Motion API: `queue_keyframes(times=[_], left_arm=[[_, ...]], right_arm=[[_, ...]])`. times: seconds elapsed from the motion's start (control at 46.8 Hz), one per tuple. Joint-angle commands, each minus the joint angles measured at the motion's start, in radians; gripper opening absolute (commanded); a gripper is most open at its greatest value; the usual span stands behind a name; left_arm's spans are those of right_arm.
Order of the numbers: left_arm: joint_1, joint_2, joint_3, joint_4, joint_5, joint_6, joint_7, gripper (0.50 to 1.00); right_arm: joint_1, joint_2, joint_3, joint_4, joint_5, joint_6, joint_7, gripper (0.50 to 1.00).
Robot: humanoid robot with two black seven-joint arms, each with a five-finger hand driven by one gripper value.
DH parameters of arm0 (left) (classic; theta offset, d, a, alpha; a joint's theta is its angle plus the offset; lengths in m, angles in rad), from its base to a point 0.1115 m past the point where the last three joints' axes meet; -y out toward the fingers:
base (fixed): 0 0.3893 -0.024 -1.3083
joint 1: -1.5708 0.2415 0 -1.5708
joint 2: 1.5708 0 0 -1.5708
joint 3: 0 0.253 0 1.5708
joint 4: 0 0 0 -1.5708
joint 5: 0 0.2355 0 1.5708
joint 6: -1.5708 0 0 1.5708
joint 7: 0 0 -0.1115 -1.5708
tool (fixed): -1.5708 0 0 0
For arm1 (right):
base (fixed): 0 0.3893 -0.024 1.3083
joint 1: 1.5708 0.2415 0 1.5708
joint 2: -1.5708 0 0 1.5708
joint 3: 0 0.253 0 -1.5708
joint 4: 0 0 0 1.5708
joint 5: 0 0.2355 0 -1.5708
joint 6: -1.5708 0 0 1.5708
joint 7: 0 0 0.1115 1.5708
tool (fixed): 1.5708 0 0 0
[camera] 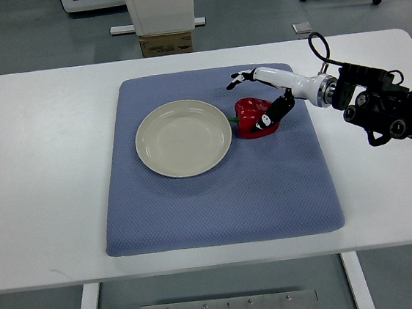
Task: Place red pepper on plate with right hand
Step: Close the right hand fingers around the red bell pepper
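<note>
The red pepper (250, 114) lies on the blue mat just right of the cream plate (182, 138), its green stem pointing at the plate's rim. My right hand (249, 104) reaches in from the right and hovers around the pepper. Its white fingers (241, 78) are spread beyond the pepper's far side, and its dark thumb (274, 113) rests against the near right side. The hand is open, not closed around the pepper. Nothing lies on the plate. The left arm does not show.
The blue mat (219, 205) covers the middle of the white table (39, 179). A cardboard box (166, 43) and a white stand sit on the floor beyond the table's far edge.
</note>
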Motion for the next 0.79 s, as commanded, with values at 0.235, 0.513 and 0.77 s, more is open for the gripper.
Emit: queue_keyframes(times=[0.235,0.513,0.77], left_arm=[[0.0,0.0,0.0,0.0,0.0,0.0,-0.002,1.0],[0.0,0.0,0.0,0.0,0.0,0.0,-0.002,1.0],[0.0,0.0,0.0,0.0,0.0,0.0,0.0,1.0]], right_arm=[[-0.019,0.042,-0.001,-0.032,-0.001,-0.021,-0.027,0.991],[-0.051,0.053,-0.003,-0.086,-0.017,-0.021,-0.027,0.991],[-0.052,0.052,-0.029,-0.096,-0.02,-0.021,-0.027,0.983]])
